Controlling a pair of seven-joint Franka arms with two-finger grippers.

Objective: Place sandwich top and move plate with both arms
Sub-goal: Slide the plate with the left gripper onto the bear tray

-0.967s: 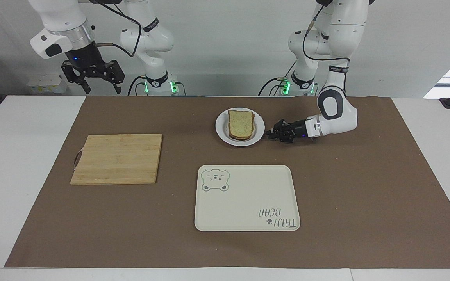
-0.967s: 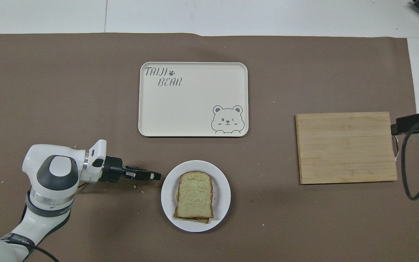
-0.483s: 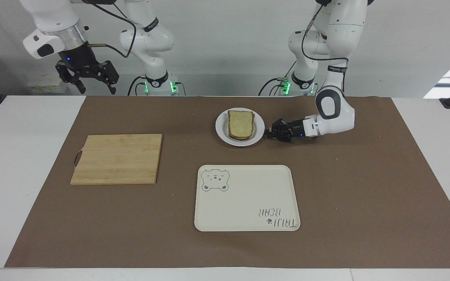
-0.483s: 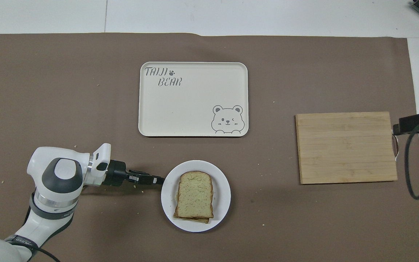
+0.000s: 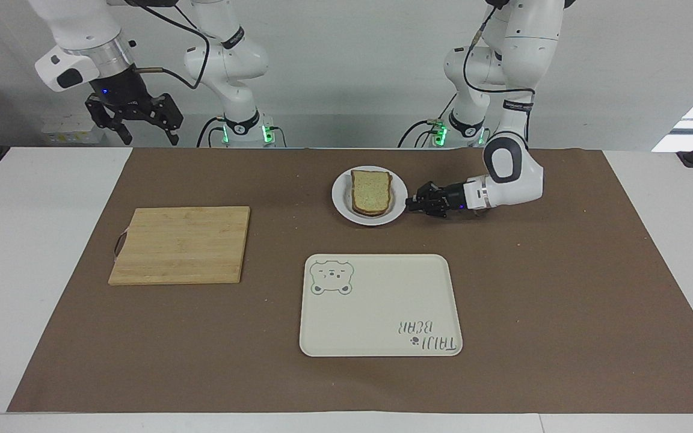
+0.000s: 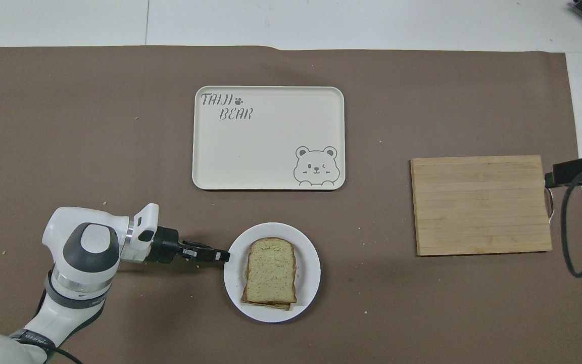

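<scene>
a cream tray [image 5: 376, 307] [image 6: 250, 156] printed with a bear face and the words "taiji bear" lies on the brown mat [image 5: 533, 300] [image 6: 94, 126]. a wooden cutting board [image 5: 181, 243] [image 6: 480, 205] lies well apart from the tray, toward the right arm's end, slightly nearer the robots.

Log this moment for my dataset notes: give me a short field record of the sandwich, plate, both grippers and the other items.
sandwich top: lies on the sandwich, on the plate
plate: on the brown mat, nearer to the robots than the tray
left gripper: low, at the plate's rim on the left arm's side
right gripper: open, raised near its base, waiting
tray: nothing on it
cutting board: nothing on it, toward the right arm's end
</scene>
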